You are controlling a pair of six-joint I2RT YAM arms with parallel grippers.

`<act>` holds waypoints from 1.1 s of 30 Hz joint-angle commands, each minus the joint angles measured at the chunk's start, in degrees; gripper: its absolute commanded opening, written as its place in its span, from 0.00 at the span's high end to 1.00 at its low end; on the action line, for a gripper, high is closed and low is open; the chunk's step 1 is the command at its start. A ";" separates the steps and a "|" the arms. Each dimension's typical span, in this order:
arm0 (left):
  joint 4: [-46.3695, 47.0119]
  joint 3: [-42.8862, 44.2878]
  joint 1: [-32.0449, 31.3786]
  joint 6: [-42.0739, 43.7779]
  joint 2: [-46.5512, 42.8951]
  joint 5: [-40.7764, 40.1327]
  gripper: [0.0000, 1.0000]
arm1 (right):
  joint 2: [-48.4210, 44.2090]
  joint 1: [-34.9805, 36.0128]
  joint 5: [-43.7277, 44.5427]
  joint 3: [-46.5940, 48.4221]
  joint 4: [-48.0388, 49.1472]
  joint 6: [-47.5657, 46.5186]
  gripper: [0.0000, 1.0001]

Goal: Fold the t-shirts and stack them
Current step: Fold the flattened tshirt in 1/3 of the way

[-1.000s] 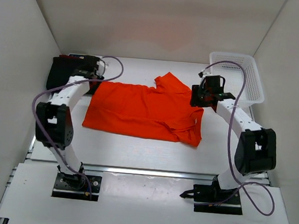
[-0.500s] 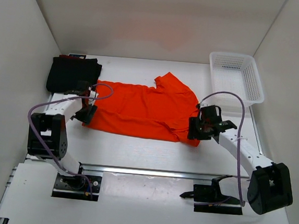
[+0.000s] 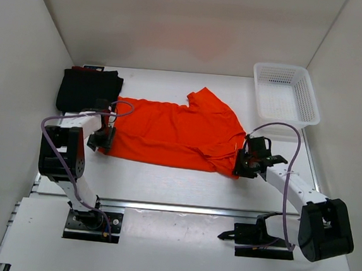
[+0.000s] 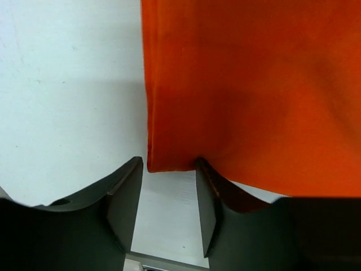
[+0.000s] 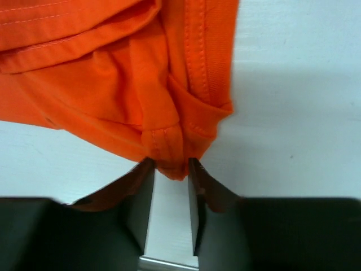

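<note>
A bright orange t-shirt [image 3: 175,132] lies spread flat mid-table, one sleeve pointing to the back. At the back left sits a folded black t-shirt [image 3: 88,89], with a sliver of dark red cloth [image 3: 79,69] at its far edge. My left gripper [image 3: 102,140] is low at the orange shirt's near left corner [image 4: 169,164]. It is open, and that corner lies between its fingertips [image 4: 134,169]. My right gripper [image 3: 245,164] is at the near right corner. Its jaws stand a narrow gap apart, and the bunched orange hem [image 5: 172,164] is between them.
A white mesh basket [image 3: 286,68] stands at the back right. White walls close in the table on three sides. The metal rail [image 3: 174,208] runs along the near edge, just behind both arm bases.
Both arms swung from the shirt's sides down to its near corners. Over the last half second they settled lower and their jaws narrowed around the cloth.
</note>
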 commanded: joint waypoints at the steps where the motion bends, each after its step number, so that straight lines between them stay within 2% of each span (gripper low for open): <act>1: 1.79 -1.20 0.26 -1.38 1.56 0.25 0.48 | -0.20 -2.46 0.13 -1.48 5.49 0.77 0.77; 3: 1.36 -1.03 -0.18 -1.47 1.91 0.77 0.60 | -0.46 -3.96 -2.32 -1.83 5.93 -0.28 0.89; 4: 1.61 -1.03 0.17 -1.56 2.26 1.39 0.76 | -0.99 -4.58 -2.68 -1.83 6.02 -0.89 0.92; 5: 1.18 -0.94 -0.18 -1.04 2.18 2.00 0.94 | -0.99 -5.80 -3.47 -2.09 6.28 -2.12 1.00; 6: 1.09 -0.76 -0.18 -0.68 2.52 1.84 1.00 | -1.78 -5.99 -3.65 -2.09 6.46 -3.09 1.00; 11: 1.09 -0.94 0.96 2.21 1.21 -0.62 1.00 | -5.73 -12.57 -8.04 -1.57 5.50 -6.61 1.00; 15: 0.74 -1.81 0.09 4.94 -1.07 -0.89 1.00 | -6.79 -12.41 -7.26 -3.32 4.97 -8.98 0.99; 16: 0.39 -2.08 -0.35 5.03 -1.51 -0.72 1.00 | -6.18 -12.32 -7.43 -3.76 5.58 -9.42 0.93; 17: 0.21 -2.60 -1.49 5.12 -2.13 -0.54 1.00 | -6.09 -12.15 -7.61 -4.02 5.76 -9.08 0.78; 18: 0.39 -2.96 -2.28 4.86 -2.13 -0.19 1.00 | -5.83 -12.67 -8.39 -4.29 5.76 -8.81 0.68; 20: -0.31 -3.31 -3.61 4.77 -2.75 -0.01 1.00 | -5.82 -14.85 -9.54 -4.38 5.58 -7.50 0.63; 23: -0.84 -3.92 -3.79 4.42 -3.19 1.30 1.00 | -8.54 -18.11 -12.52 -6.04 6.63 -3.28 0.65; 26: -0.67 -4.98 -3.43 3.98 -3.80 1.40 1.00 | -9.17 -17.34 -18.14 -8.59 9.08 1.99 0.70; 29: -0.93 -5.50 -3.26 3.98 -4.24 1.22 1.00 | -8.90 -17.85 -18.16 -10.61 10.24 7.79 0.76; 33: -0.93 -5.77 -3.43 4.33 -4.59 1.05 1.00 | -10.74 -21.02 -16.76 -12.99 12.43 14.91 0.93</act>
